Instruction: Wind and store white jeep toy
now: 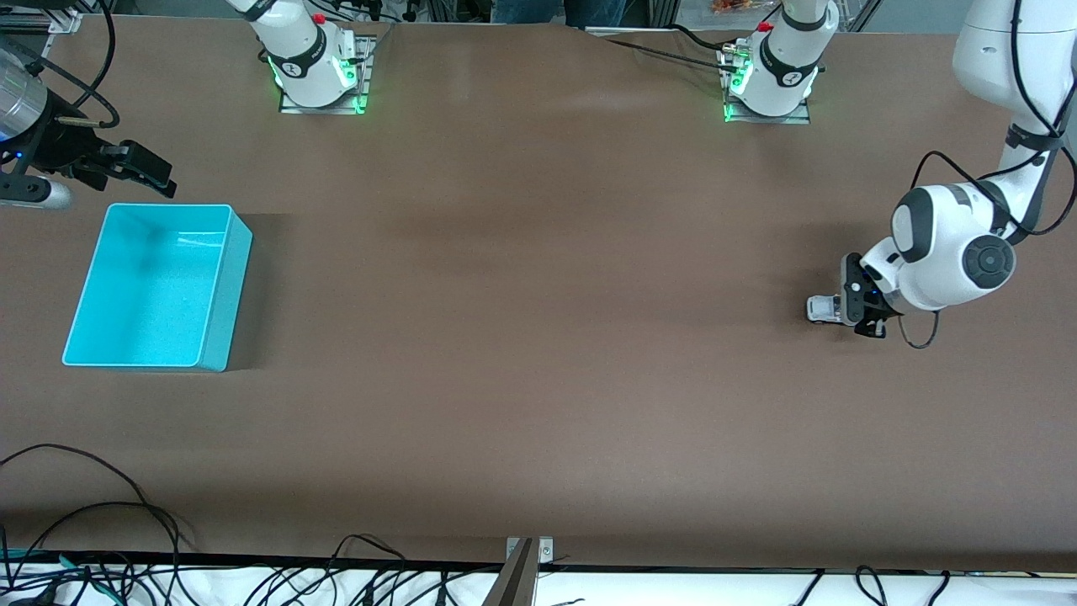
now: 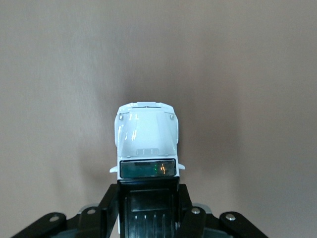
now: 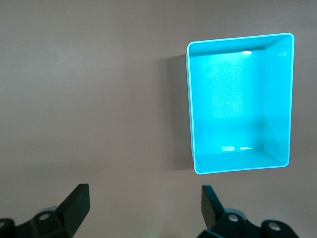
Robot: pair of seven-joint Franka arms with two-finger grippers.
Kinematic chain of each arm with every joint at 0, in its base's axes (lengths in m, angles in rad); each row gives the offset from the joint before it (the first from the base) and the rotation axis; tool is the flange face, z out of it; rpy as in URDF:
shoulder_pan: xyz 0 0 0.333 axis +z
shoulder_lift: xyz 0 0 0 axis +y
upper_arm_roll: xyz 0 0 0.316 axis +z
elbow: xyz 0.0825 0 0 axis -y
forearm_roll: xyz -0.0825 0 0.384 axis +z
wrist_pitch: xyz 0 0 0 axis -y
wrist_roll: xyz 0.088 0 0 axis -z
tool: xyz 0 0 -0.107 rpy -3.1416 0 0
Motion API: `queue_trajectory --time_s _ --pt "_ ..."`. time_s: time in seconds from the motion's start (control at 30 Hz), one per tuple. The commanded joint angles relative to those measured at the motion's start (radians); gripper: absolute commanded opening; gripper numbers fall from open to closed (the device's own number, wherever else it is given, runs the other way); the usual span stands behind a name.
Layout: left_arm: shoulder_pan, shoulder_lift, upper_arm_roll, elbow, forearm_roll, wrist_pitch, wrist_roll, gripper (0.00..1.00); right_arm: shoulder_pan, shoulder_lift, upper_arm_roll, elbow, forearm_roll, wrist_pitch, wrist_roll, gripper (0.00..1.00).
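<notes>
**Off-task items on the brown table**

The landmark is a turquoise bin (image 1: pixel 160 286) (image 3: pixel 239 101), an open rectangular box that stands empty on the brown table (image 1: pixel 538 337) toward the right arm's end. Its inner floor catches a pale glare. Nearer to the front camera than the bin, loose black cables (image 1: pixel 92 522) curl over the table's edge, and a grey metal bracket (image 1: pixel 530 551) sits at that same edge, toward mid-table.

Brown matte table (image 1: pixel 538 337) under soft light, black cables (image 1: pixel 92 539) along its near white edge.
</notes>
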Motion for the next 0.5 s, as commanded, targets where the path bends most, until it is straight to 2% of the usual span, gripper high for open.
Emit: queue_trajectory --time_s 0.0,0.47 --pt "0.048 0.021 -0.004 -0.013 0.026 -0.001 0.047 0.07 -0.007 0.008 0.001 0.019 -0.007 -0.015 0.007 1.00" --pt "0.138 0.036 0.001 0.008 0.026 -0.002 0.146 0.07 -0.007 0.008 0.001 0.019 -0.007 -0.015 0.007 1.00"
